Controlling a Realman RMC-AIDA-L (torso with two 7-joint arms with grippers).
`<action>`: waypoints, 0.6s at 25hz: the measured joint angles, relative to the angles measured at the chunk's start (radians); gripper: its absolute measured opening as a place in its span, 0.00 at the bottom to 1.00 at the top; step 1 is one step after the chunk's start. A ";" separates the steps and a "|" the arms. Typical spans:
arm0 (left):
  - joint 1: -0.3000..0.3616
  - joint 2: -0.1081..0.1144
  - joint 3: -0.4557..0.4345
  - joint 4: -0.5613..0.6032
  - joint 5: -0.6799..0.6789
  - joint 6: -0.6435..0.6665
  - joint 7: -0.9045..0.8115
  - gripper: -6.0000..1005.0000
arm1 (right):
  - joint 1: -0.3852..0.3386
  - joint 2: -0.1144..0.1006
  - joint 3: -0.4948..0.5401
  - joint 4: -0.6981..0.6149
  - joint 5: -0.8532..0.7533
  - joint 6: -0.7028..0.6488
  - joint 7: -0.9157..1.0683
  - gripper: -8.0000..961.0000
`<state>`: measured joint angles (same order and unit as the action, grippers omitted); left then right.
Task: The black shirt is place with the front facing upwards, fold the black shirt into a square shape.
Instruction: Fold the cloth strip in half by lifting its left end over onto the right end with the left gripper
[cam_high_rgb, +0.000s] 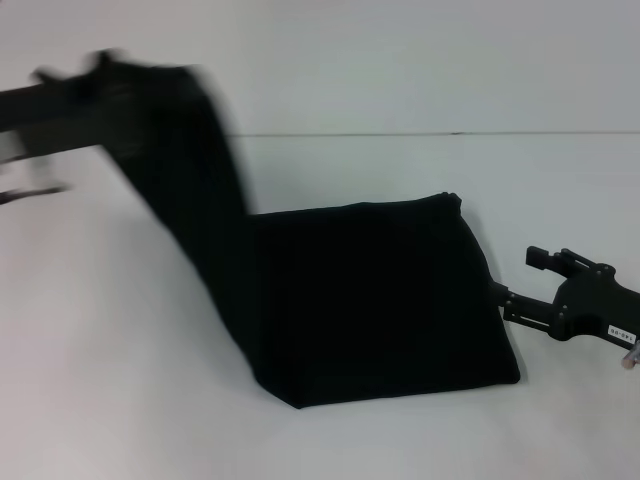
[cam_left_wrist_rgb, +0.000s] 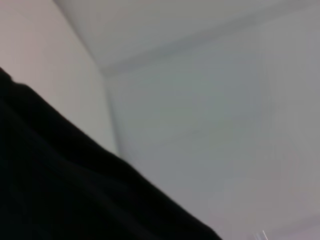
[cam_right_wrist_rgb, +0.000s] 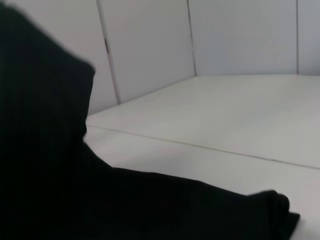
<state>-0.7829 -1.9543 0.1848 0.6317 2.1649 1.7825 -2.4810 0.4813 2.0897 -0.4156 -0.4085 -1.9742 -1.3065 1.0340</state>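
The black shirt lies partly flat on the white table, with no lettering showing. Its left part rises as a steep sheet to the upper left, where it hangs from my left gripper, which is shut on the cloth high above the table. My right gripper sits low at the shirt's right edge, touching the cloth. The left wrist view shows black shirt cloth close up. In the right wrist view the shirt stands as a raised fold, with a flat corner on the table.
A thin seam crosses the table behind the shirt. White wall panels stand beyond the table's far side. Bare white table surface lies to the left and in front of the shirt.
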 joint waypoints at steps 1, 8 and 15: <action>-0.029 -0.019 0.019 0.000 -0.001 -0.005 0.002 0.04 | -0.003 0.000 0.000 0.000 0.000 0.000 0.000 0.92; -0.129 -0.193 0.199 -0.021 -0.017 -0.126 0.037 0.03 | -0.009 0.001 0.000 0.019 0.000 0.009 0.001 0.92; -0.146 -0.215 0.363 -0.374 -0.125 -0.341 0.210 0.03 | 0.004 0.003 -0.010 0.050 -0.007 0.046 0.001 0.92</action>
<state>-0.9291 -2.1691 0.5478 0.2581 2.0398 1.4415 -2.2707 0.4857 2.0923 -0.4252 -0.3586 -1.9816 -1.2604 1.0349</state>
